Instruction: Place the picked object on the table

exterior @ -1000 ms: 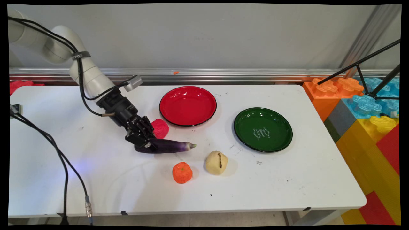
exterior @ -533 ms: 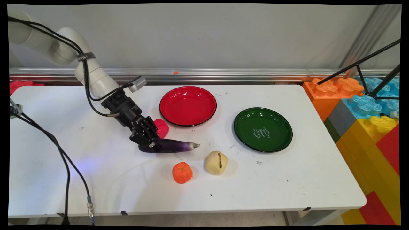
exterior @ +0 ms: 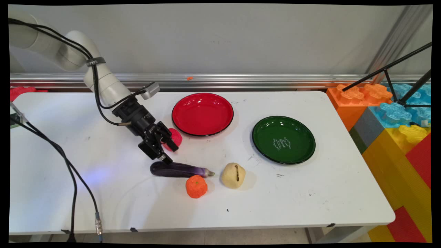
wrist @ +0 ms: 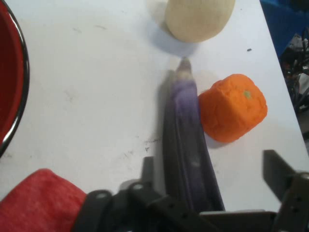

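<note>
My gripper [exterior: 171, 155] stands open just above the left, thick end of a purple eggplant [exterior: 179, 169], which lies flat on the table. In the hand view the eggplant [wrist: 186, 145] runs lengthwise between the spread fingers [wrist: 277, 174], its tip pointing away from my gripper [wrist: 212, 171]. An orange fruit [exterior: 196, 186] touches the eggplant's near side by its tip; the same orange fruit [wrist: 233, 113] shows in the hand view. A pale yellow potato-like lump [exterior: 233, 175] sits just past the tip. A red lumpy fruit [exterior: 175, 137] lies right behind the gripper.
A red plate [exterior: 202, 113] stands behind the gripper and a green plate [exterior: 283, 139] to the right of it. Large coloured blocks [exterior: 396, 131] and a black tripod stand off the table's right end. Black cables [exterior: 69, 172] hang over the table's left part.
The gripper, which was shut on the eggplant's thick end and holding it off the table, has opened and let go. The eggplant now lies lower, against the orange fruit.
</note>
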Controlling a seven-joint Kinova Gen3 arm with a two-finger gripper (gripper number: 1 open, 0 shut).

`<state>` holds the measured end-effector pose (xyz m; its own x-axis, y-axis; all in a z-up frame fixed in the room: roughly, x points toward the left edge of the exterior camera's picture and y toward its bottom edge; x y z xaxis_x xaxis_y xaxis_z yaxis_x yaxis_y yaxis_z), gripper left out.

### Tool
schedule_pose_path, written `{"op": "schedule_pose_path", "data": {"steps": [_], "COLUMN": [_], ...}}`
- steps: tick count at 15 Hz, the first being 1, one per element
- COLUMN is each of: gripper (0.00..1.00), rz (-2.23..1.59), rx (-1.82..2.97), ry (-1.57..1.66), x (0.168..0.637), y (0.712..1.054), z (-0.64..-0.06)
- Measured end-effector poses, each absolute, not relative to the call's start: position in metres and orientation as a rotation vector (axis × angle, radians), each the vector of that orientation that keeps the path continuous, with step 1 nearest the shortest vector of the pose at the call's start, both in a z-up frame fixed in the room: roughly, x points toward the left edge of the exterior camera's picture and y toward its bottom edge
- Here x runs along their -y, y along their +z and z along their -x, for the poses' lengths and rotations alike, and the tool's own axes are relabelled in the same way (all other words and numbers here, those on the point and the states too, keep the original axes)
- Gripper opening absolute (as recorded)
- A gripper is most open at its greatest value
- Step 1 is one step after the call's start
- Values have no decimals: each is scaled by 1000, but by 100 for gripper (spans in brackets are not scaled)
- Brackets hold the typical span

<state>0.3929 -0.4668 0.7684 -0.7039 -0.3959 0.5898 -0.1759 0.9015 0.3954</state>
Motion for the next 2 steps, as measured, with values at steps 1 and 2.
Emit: {"op": "schedule_pose_path", "data": {"steps": [1,2], "gripper": [100,100], "rz": [-405,-401], "rx": [2352,2347], "ry": [-405,-402], "x": [468,470], "y": [769,770], "z": [-393,-394]}}
